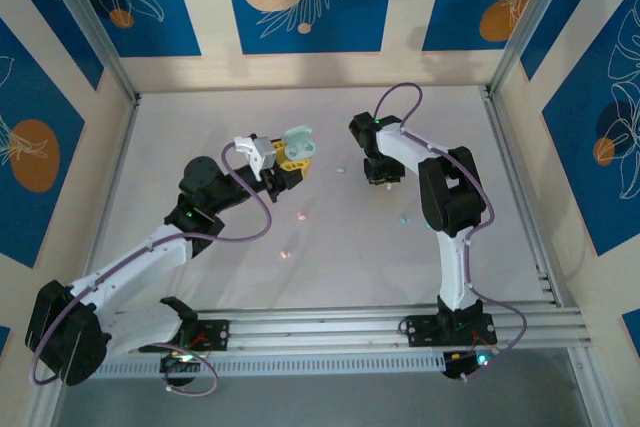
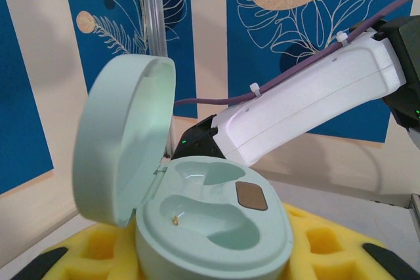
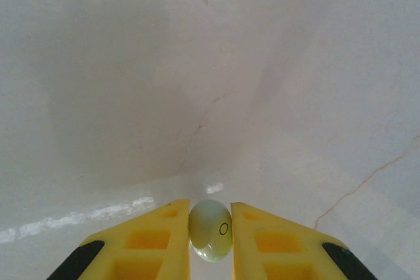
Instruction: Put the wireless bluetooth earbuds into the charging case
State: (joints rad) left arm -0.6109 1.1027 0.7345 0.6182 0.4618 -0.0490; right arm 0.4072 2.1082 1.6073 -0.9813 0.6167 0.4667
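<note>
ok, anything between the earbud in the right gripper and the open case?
Nothing visible. The right gripper pinches a mint earbud; the left gripper holds the case with lid up and both wells empty. One loose earbud lies on the table between them, low, probably no obstacle.

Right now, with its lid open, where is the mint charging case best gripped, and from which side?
Grip the charging case by the sides of its lower body, coming in below the rim, as the left gripper does. The lid stands open and the two wells face up, so keep the top free.
</note>
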